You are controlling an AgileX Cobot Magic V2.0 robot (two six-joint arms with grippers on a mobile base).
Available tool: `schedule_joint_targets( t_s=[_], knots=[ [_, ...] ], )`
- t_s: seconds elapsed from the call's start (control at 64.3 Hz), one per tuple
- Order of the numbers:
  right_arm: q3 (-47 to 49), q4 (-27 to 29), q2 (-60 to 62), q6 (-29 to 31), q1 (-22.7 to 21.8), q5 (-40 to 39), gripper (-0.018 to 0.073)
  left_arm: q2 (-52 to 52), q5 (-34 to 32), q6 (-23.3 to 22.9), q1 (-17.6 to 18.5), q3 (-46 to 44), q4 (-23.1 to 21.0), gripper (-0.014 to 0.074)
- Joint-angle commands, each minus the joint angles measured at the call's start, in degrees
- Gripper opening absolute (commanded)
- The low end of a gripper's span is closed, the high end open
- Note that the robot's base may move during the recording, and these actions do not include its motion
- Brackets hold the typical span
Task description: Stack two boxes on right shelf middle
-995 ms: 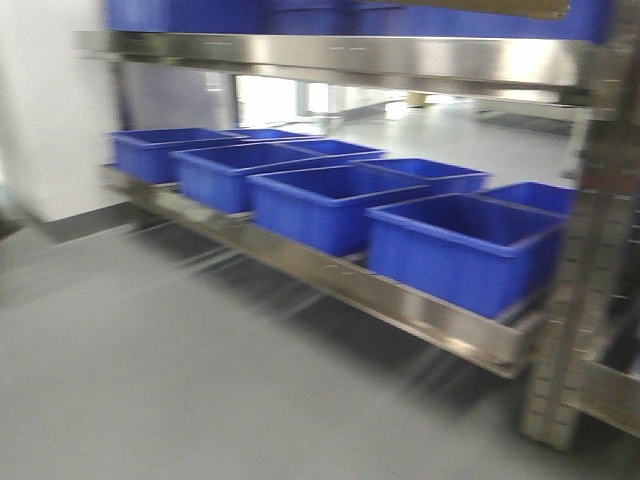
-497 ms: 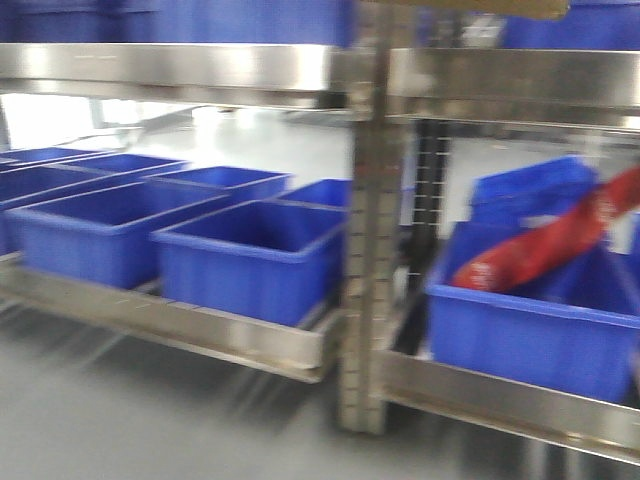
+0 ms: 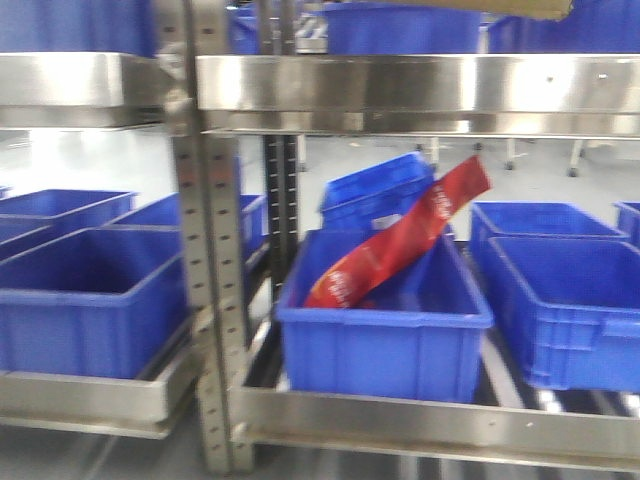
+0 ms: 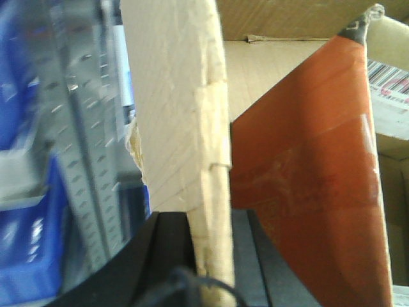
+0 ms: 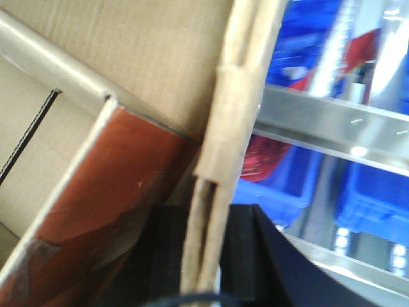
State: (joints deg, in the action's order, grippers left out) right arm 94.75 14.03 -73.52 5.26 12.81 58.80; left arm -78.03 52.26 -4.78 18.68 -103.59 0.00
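Note:
One brown carton is held between both arms. My left gripper is shut on its cream corrugated wall. My right gripper is shut on the opposite wall. Inside the carton are an orange-brown panel and a barcode label. In the front view only the carton's brown underside shows at the top edge, above the steel shelf lip. I see no second carton.
A grey perforated upright splits the rack into left and right bays. Blue bins fill the lower board: one holds a slanted red bag, others stand left and right. More blue bins sit on the shelf above.
The front view has swept right along the rack: the upright slid from the right side to left of centre, and the bin with the red bag has come to the middle.

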Motion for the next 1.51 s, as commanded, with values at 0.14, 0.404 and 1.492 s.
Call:
schedule_joint_targets(
  t_s=[0.14, 0.404, 1.492],
  knots=[
    [0.59, -1.78, 0.53, 0.90, -0.56, -0.81, -0.0151, 1.14, -5.32, 0.02, -0.12, -0.60, 0.81, -0.0111],
    [0.59, -1.78, 0.53, 0.90, -0.56, -0.81, -0.0151, 1.14, -5.32, 0.02, -0.12, -0.60, 0.81, -0.0111],
    [0.59, -1.78, 0.53, 0.90, -0.56, -0.92, -0.0151, 1.04, -5.32, 0.02, -0.12, -0.60, 0.81, -0.0111]
  ],
)
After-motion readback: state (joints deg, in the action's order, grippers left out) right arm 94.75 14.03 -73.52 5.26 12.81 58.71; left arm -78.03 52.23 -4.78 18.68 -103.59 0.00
